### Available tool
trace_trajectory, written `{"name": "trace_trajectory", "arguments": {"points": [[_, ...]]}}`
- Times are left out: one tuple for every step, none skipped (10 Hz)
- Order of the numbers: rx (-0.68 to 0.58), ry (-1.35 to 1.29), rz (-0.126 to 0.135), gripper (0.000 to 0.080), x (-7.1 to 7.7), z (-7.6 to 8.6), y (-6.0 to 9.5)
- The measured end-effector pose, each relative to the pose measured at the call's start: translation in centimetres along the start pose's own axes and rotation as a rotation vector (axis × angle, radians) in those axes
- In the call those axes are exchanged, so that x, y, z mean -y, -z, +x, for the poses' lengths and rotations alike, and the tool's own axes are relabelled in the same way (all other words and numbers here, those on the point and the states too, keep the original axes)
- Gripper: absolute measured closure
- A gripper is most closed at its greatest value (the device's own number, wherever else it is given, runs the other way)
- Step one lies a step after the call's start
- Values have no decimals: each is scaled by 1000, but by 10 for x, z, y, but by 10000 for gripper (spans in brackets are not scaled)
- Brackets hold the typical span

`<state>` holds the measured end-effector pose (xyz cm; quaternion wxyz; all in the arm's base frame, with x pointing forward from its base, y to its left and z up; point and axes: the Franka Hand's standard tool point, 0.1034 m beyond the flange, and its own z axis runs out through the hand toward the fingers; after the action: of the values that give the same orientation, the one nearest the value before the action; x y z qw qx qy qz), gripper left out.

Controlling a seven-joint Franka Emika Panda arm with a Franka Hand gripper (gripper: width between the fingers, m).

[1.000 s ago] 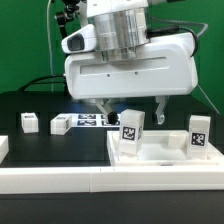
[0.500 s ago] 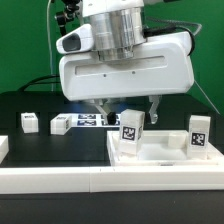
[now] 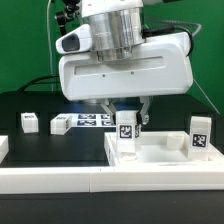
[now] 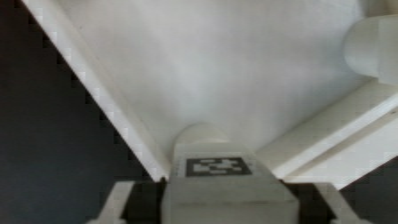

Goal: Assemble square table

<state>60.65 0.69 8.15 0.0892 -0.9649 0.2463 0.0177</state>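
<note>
The square table's white slab [image 3: 165, 160] lies at the exterior view's right, and its pale surface [image 4: 214, 70] fills the wrist view. A short white leg [image 3: 127, 135] with a black-and-white tag stands upright on the slab's near left part. My gripper [image 3: 125, 112] hangs straight above it, and its fingers come down on either side of the leg's top. In the wrist view the leg [image 4: 217, 165] fills the gap of the gripper [image 4: 228, 205], and both dark pads [image 4: 150, 198] lie against its sides. A second leg [image 3: 200, 135] stands on the slab's right side.
Two loose white legs [image 3: 29, 122] [image 3: 60, 124] lie on the black table at the exterior view's left. The marker board [image 3: 92, 121] lies behind them. A long white border bar [image 3: 90, 185] runs along the front. The arm's bulky white body looms over the slab.
The fingers have closed in from wide apart onto the tagged leg. The leg has shifted slightly toward the exterior view's left.
</note>
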Motion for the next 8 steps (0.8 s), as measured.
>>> {"name": "trace_trajectory", "arguments": {"points": [[0,-59,3,506,0,0,0],[7,-163,38,506,-2,2,0],[15,-280,64,506,-3,3,1],[18,-329,76,506,-3,4,1],[20,-380,85,506,-2,4,0],[20,-437,93,506,-2,5,0],[16,-483,98,506,-1,6,0],[19,-529,98,506,0,6,0]]}}
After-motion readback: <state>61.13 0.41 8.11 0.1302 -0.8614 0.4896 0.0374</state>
